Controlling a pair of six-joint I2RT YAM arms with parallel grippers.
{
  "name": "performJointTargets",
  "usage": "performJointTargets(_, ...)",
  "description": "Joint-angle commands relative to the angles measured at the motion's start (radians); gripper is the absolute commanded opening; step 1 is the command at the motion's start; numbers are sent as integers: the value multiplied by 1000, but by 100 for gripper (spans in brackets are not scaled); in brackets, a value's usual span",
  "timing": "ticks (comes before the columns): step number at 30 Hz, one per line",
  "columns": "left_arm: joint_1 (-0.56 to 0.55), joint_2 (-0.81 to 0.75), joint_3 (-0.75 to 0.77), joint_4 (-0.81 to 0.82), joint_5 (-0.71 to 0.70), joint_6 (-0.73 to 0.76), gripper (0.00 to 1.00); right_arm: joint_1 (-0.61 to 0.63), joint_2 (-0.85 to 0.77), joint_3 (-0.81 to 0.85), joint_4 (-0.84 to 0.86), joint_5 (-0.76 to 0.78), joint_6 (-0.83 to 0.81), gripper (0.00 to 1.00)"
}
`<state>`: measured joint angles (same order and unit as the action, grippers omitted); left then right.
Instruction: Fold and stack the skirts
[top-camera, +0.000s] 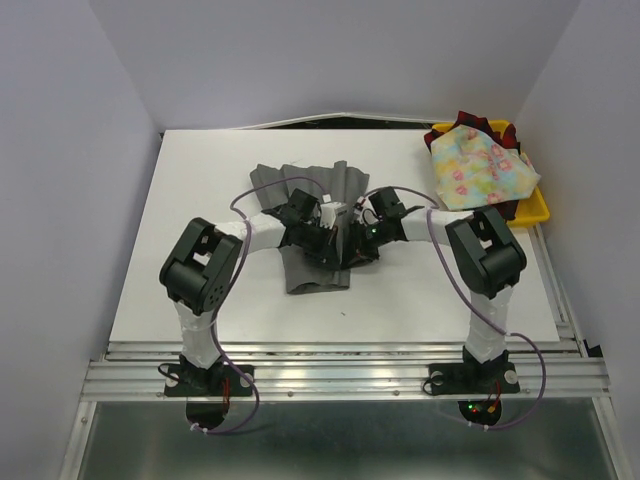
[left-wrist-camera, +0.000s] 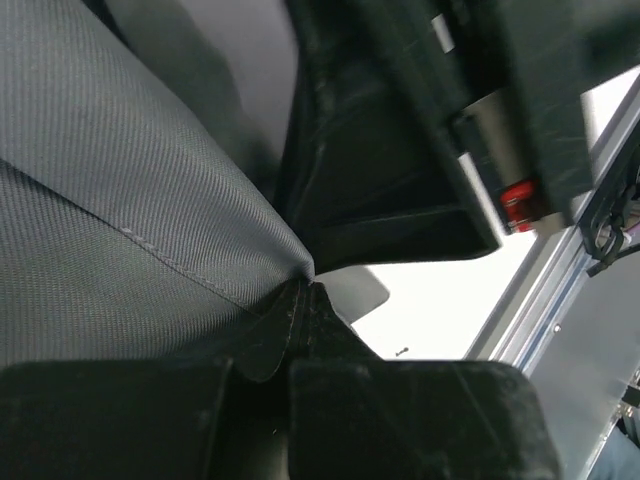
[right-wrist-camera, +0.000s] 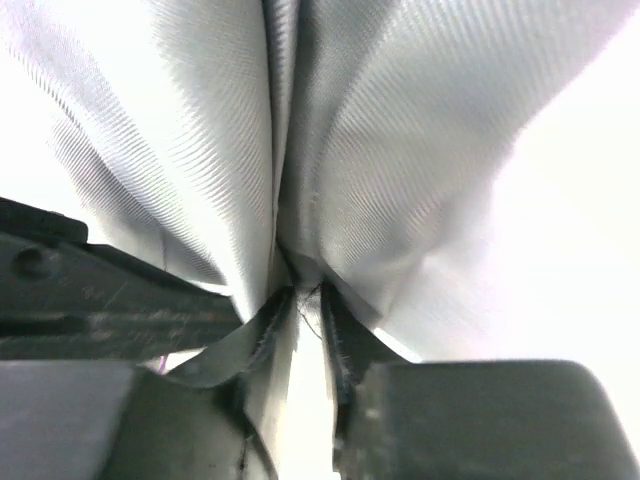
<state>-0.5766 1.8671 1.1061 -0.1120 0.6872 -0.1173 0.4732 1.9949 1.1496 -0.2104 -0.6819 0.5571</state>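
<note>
Where the grey skirt (top-camera: 315, 272) lies mid-frame, pinched tight by left gripper (left-wrist-camera: 305, 290) while right gripper (right-wrist-camera: 305, 300) opens. Upper right: flowery skirt (top-camera: 480, 165) over plaid skirt (top-camera: 468, 122) in yellow tray (top-camera: 537, 210).

The left arm (top-camera: 200, 270) and right arm (top-camera: 487, 255) share black joint housings, white-wrapped links and looping purple cables (top-camera: 447, 268).

No text, label, brand, number or sign can be read in any of the three views.
</note>
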Motion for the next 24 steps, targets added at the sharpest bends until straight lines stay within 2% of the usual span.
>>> performJointTargets(1,-17,36,-31,40,26,-7,0,-44,-41,83,-237,241,-143,26)
performJointTargets(3,-14,47,-34,41,29,-10,0,-62,-47,142,-321,284,-186,26)
performJointTargets(6,-11,63,-35,41,28,-15,0,-111,-74,188,-359,278,-223,29)
performJointTargets(11,3,27,-49,38,41,-12,0,-145,-94,208,-353,257,-293,28)
performJointTargets(18,7,-57,-29,12,63,2,0,-134,-53,50,-195,12,-161,26)
performJointTargets(24,9,-95,0,-21,71,-1,0,-90,-12,-36,-48,-77,-70,29)
